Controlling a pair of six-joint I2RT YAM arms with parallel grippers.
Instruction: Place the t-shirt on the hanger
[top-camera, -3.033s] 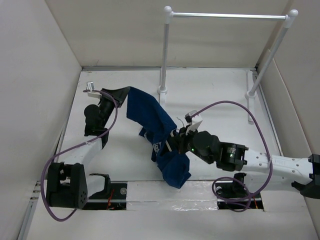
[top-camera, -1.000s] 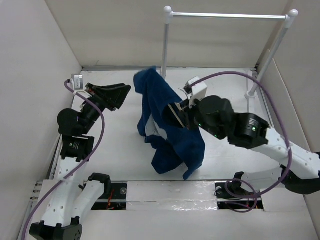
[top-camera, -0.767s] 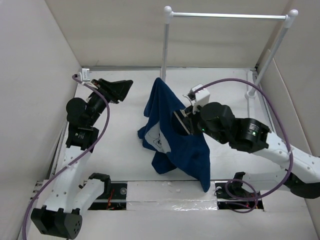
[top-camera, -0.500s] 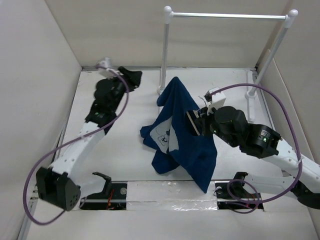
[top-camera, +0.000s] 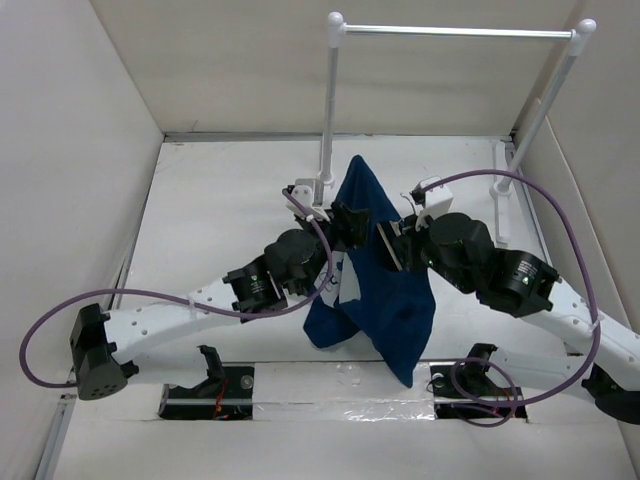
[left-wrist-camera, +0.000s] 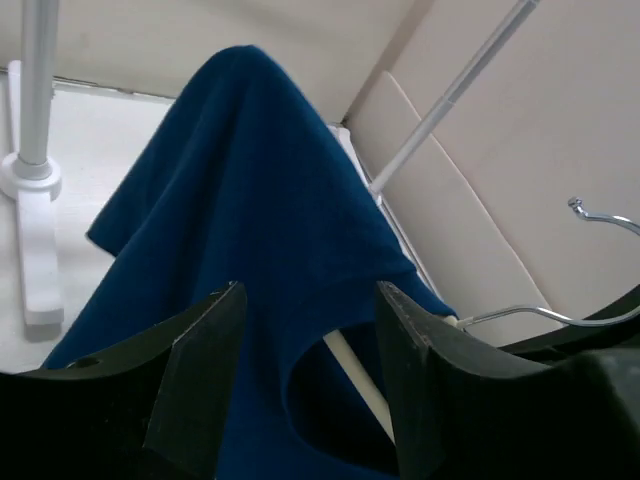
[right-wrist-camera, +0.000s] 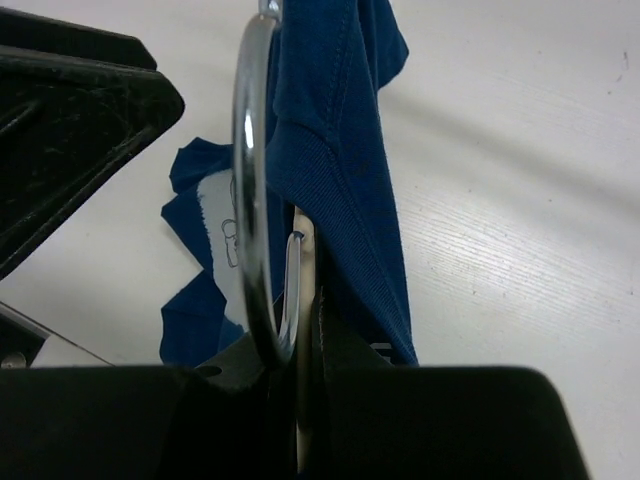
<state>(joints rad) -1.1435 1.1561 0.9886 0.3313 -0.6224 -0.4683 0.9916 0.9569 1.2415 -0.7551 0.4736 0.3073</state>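
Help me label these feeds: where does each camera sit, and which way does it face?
Top external: fixed above and behind the bases, looking down at the white table; both arms show.
Left wrist: on the left arm, facing the dark navy-blue fabric t-shirt past the open left gripper.
Right wrist: on the right arm, facing the pale wooden hanger held in the right gripper.
Shared: all see the t-shirt.
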